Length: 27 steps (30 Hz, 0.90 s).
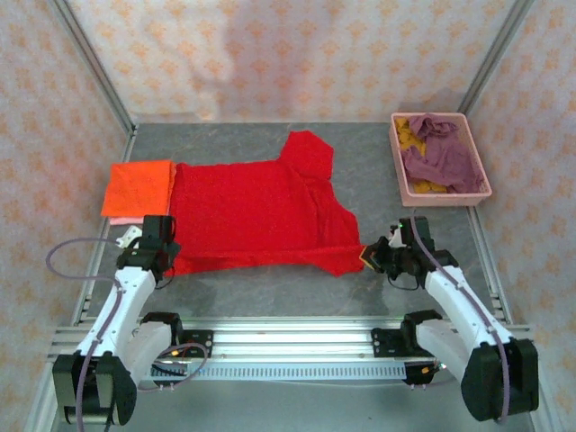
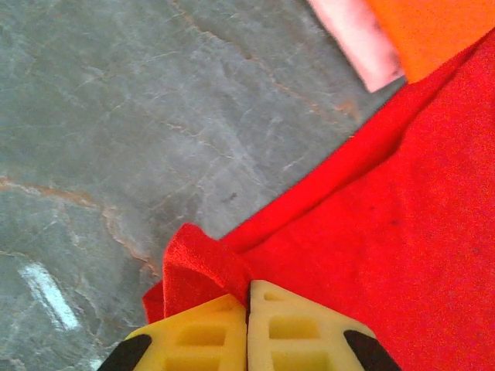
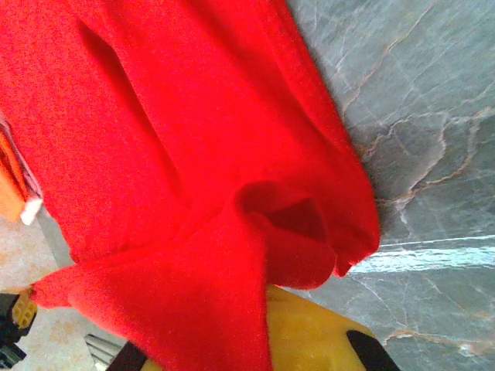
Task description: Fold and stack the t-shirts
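Note:
A bright red t-shirt lies spread flat across the middle of the table, one sleeve pointing to the far side. My left gripper is at its near left corner, and in the left wrist view the yellow jaws are shut with a fold of the red t-shirt pinched at their tips. My right gripper is shut on the near right corner. There the red t-shirt drapes over one yellow finger. A folded orange t-shirt lies on a pale pink one at the left.
A pink plastic basket stands at the far right and holds a mauve-purple t-shirt and a mustard yellow one. The orange t-shirt and pink t-shirt lie close beyond the left gripper. Patterned walls enclose the grey table.

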{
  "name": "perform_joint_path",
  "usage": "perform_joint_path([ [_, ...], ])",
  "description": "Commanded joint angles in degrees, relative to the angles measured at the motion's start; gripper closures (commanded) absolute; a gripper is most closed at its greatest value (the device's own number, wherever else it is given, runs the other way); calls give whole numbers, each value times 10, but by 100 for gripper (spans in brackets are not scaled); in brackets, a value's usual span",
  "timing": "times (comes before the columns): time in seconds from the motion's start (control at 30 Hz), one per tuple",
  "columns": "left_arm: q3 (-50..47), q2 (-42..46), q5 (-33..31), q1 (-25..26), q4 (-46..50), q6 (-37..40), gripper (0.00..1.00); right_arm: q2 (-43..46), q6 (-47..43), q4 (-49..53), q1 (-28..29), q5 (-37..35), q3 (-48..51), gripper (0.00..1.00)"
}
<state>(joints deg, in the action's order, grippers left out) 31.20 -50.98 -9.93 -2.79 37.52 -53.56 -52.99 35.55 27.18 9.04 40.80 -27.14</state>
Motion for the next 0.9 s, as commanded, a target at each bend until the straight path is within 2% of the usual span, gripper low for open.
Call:
perform_joint_path([
  [0.0,-9,0,-61,-6,10,-21,92,-17,11,-26,27,1,7,100],
  [0.1,-16,8,-69,-6,18,-31,92,-11,17,-16,36,4,15,98],
  [0.17,-16,16,-74,-6,25,-37,83,3,14,1,36,5,14,84],
  [0.2,-15,19,-80,-6,31,-39,74,12,7,13,36,4,8,70],
  [0.27,-6,32,-105,-6,52,-42,51,29,-13,42,37,-10,-12,45],
  [0.3,2,40,-122,-6,64,-41,34,40,-28,59,37,-24,-29,35],
  [0.33,12,50,-133,-6,71,-34,21,50,-45,73,37,-42,-46,28],
  [0.37,23,57,-137,-6,69,-21,14,55,-60,82,36,-61,-63,24],
  [0.47,51,48,-117,-5,36,21,1,36,-112,85,37,-97,-110,18],
  [0.6,77,-35,-45,-3,-51,59,0,-60,-161,29,67,-130,-164,18],
  [0.67,95,-100,-12,3,-93,64,3,-136,-183,-20,95,-164,-207,21],
  [0.77,144,-206,12,19,-128,67,14,-268,-189,-96,120,-188,-275,32],
  [0.87,197,-296,10,31,-143,64,32,-386,-168,-160,129,-187,-341,46],
])
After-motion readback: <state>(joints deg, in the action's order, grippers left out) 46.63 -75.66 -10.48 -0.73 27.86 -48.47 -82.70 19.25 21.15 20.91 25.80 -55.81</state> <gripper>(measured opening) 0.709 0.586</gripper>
